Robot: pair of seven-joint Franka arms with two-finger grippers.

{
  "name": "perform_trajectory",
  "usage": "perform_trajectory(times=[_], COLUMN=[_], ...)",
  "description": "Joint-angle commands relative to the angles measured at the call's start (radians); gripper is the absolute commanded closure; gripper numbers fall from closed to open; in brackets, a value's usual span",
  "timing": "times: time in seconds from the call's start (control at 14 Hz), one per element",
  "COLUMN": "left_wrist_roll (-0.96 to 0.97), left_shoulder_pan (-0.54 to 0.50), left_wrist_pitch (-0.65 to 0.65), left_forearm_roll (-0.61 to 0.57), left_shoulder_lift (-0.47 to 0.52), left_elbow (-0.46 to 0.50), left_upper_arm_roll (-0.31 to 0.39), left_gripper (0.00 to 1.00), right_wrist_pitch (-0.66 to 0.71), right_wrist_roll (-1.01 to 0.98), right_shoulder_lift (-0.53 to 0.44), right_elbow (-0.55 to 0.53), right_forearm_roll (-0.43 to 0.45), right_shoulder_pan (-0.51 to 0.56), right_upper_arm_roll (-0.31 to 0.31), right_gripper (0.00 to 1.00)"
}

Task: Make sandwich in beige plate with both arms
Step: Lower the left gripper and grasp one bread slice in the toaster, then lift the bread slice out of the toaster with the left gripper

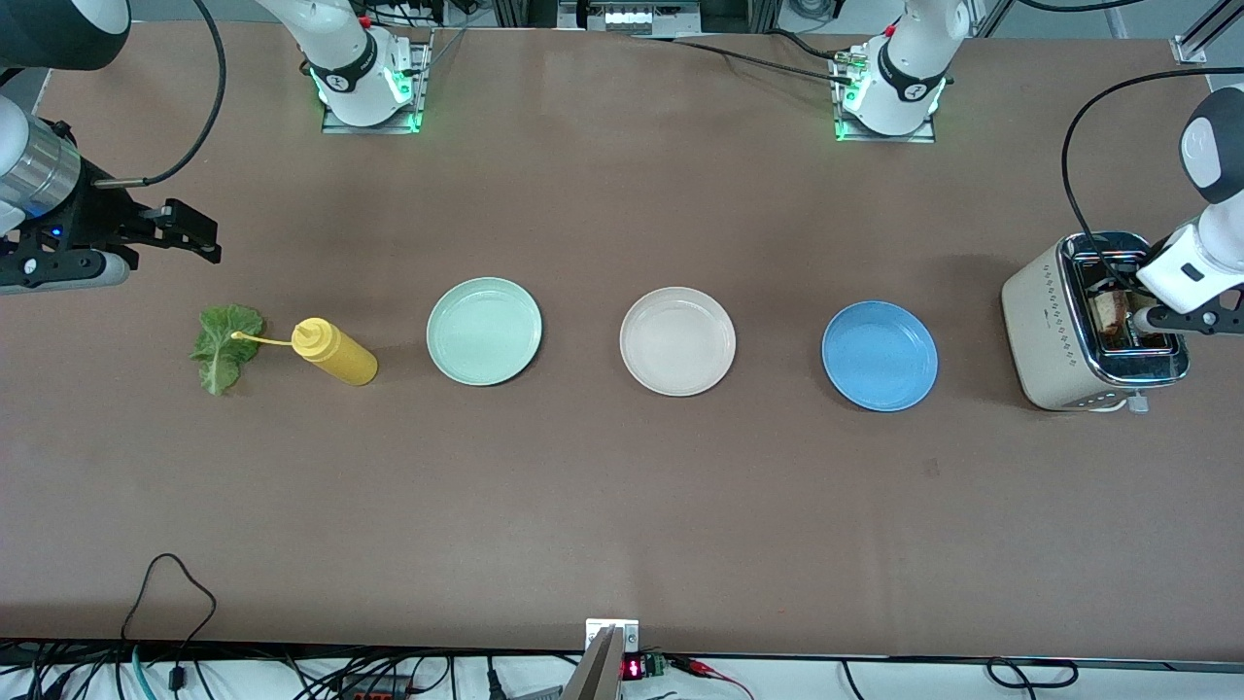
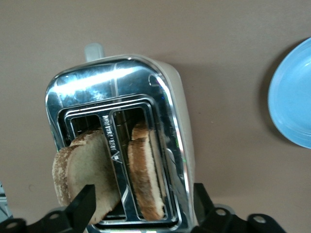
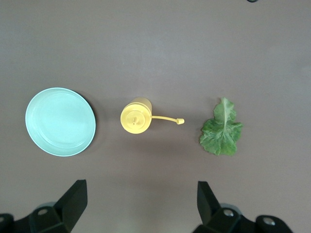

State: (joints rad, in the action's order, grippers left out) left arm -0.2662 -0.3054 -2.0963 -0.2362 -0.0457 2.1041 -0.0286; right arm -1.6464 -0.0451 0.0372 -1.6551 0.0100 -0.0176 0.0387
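From the front camera, my left gripper [image 1: 1161, 319] hangs over the toaster [image 1: 1045, 331] at the left arm's end of the table, its fingers spread wide above the slots and not clamped on anything. A bread slice [image 1: 1108, 311] shows in the toaster's top. My right gripper [image 1: 199, 233] waits in the air at the right arm's end, fingers apart and empty, at about twelve o'clock from the lettuce leaf [image 1: 225, 346]. Along the middle of the table run the leaf, a yellow squeeze bottle [image 1: 335, 352], a mint-green plate [image 1: 484, 331], the beige plate [image 1: 677, 340] and a blue plate [image 1: 880, 355]. The beige plate is bare, between the mint-green and blue ones.

From my left wrist, two toasted slices stand in the toaster's chrome slots. One slice [image 2: 87, 172] leans out over the slot's edge; the other slice [image 2: 146, 174] sits upright. One of my fingers [image 2: 80, 206] is just beside the leaning slice; I cannot tell whether it touches. The blue plate's rim [image 2: 291, 97] shows at the edge.

From my right wrist, my fingers [image 3: 73, 201] stand wide apart above bare table, with the mint-green plate [image 3: 60, 121], the bottle [image 3: 137, 115] and the leaf [image 3: 221, 128] in a row.
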Motion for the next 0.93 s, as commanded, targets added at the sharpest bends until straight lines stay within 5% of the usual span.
perform_trajectory(times=[0.0,0.36,0.86], left_wrist_roll=[-0.024,-0.022,-0.03], left_shoulder_pan=[-0.029,-0.029,-0.023], left_wrist_pitch=[-0.108,-0.076,0.045], left_forearm_roll=[-0.017,-0.017,-0.015], left_shoulder_lift=[0.038,0.036,0.038], left_elbow=[0.095,0.09,-0.002], left_upper_arm_roll=[-0.01,-0.014,-0.034], left_gripper=[0.24,0.96,0.99], right_wrist_pitch=[0.002,0.005,0.005], right_wrist_roll=[-0.001,-0.001,0.001], right_shoulder_lift=[-0.005,-0.007,-0.011], right_elbow=[-0.008,-0.008,-0.006], right_forearm_roll=[0.01,0.011,0.011], right_shoulder_pan=[-0.004,-0.005,-0.007], right_upper_arm_roll=[0.004,0.006,0.006], right_gripper=[0.0,0.0,0.0])
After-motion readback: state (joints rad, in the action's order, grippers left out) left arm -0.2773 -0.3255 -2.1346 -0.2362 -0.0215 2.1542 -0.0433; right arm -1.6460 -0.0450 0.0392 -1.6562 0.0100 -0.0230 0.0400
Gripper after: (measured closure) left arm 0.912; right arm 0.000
